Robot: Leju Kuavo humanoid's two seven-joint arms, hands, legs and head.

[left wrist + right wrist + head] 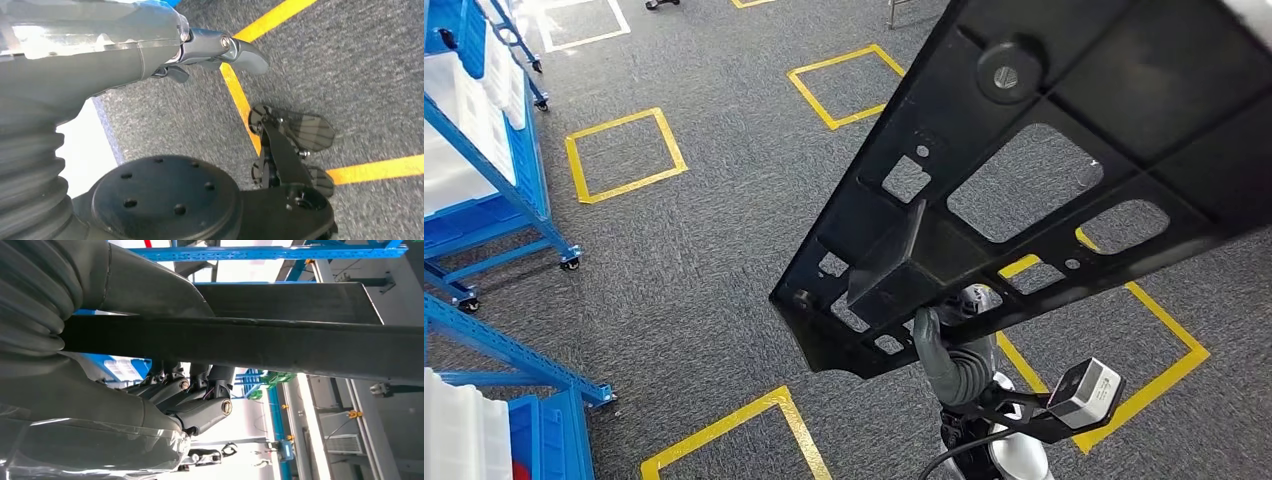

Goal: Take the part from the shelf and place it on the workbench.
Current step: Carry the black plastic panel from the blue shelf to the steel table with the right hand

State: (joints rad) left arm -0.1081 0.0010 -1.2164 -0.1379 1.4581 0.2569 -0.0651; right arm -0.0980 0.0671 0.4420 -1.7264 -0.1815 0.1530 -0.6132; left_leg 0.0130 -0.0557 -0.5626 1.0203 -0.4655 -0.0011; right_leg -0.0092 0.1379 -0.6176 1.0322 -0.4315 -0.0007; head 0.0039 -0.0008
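Note:
The part (1124,90) is a large flat black plastic panel with several cut-outs and a boxy block on its underside. It is lifted high and tilted, reaching from the upper right of the head view down toward the middle. My right hand (944,355) grips its lower edge from beneath. In the right wrist view the fingers (192,385) curl under the part's dark edge (260,342) while the thumb side lies over it. My left hand (100,45) hangs over the carpet, thumb (242,52) sticking out, holding nothing.
Blue wheeled shelf racks (519,170) with white bins (454,430) stand along the left. Grey carpet with yellow taped squares (624,150) spreads below the part. Blue racking (270,252) shows behind the part in the right wrist view.

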